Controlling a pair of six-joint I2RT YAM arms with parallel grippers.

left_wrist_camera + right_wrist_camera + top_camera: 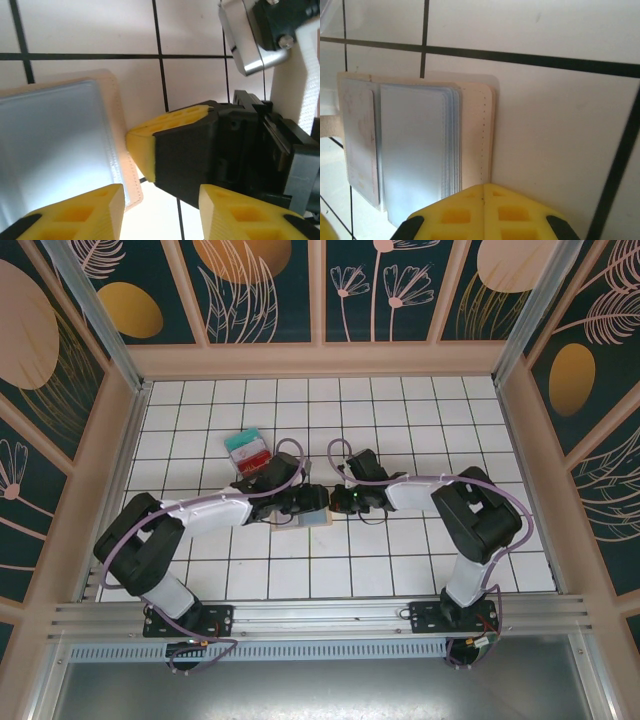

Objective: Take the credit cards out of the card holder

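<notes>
Holder (475, 125) pinned by right hand (482, 189): yellow fingers (465, 200) pressed together, just a seam between, empty, tip down on the tan stitched border right beside the blue-grey panel (415, 145). Pale flap (357, 140) on the panel's far side, thin layered edges showing along the panel's side nearest the tip. Left hand (159, 212) spread partway and gripping nothing, one finger low over the panel, the other over the right hand's black body, with the holder's corner and bare table (195, 100) in the gap. From above, both hands tip to tip near the table's middle, holder lying open and flat on the white, black-lined tiles just on the near side of them, panel up. Farther back and to the left, cards (248, 450) out of the holder, lying on the table just beside the left arm (200, 512): teal, white and red cards overlapped, the white one between the others, order in the stack hard to tell. Clear gap between cards and holder. Floral panels (260, 290) around the table.
</notes>
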